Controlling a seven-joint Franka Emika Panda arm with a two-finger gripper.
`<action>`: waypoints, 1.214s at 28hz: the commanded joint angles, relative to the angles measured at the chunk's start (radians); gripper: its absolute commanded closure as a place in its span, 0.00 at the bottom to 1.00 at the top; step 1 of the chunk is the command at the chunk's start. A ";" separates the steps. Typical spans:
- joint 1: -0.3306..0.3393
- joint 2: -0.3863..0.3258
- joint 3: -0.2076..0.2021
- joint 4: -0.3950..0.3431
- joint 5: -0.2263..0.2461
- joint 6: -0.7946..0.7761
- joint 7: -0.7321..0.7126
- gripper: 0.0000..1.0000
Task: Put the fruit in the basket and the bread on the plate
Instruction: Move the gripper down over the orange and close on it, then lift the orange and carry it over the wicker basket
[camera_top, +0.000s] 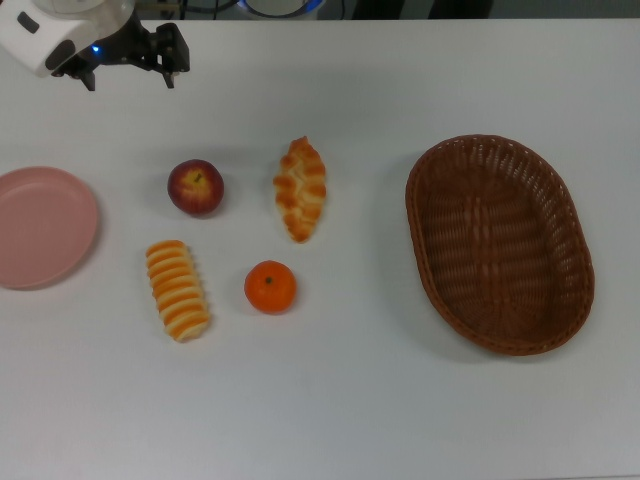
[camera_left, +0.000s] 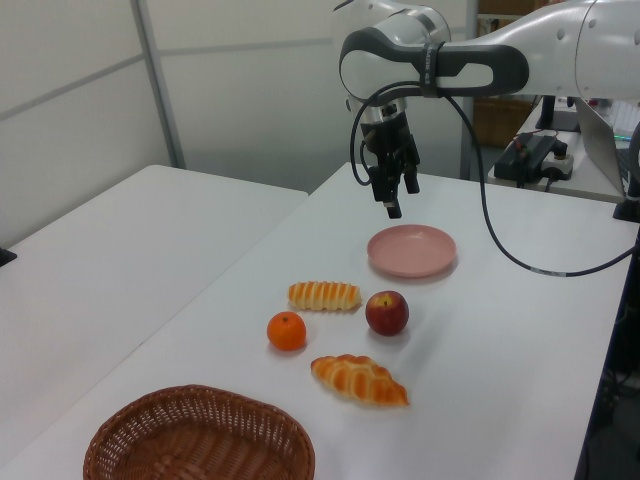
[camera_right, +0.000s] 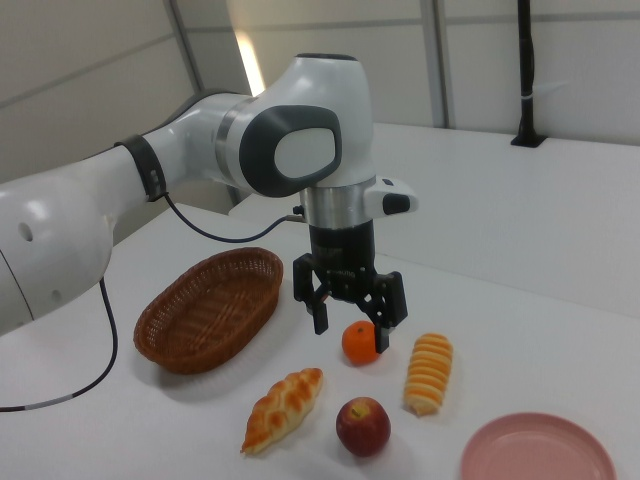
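Top view: apple (camera_top: 195, 187) sits mid-table beside the braided roll (camera_top: 301, 188), tangerine (camera_top: 270, 287) and ridged roll (camera_top: 177, 289) just below; all look light, fruit round and likely slippery, so grip across the widest part. Gripper (camera_top: 125, 72) hangs spread, empty, well apart.

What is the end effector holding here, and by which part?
Nothing. The end effector hangs open and empty above the table; the apple, tangerine and both bread rolls lie untouched on the table.
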 joint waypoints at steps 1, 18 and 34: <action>0.000 0.023 0.003 -0.012 -0.053 0.020 -0.016 0.00; 0.179 0.193 0.009 -0.023 -0.012 0.421 0.007 0.00; 0.258 0.348 0.008 -0.049 -0.024 0.709 0.007 0.00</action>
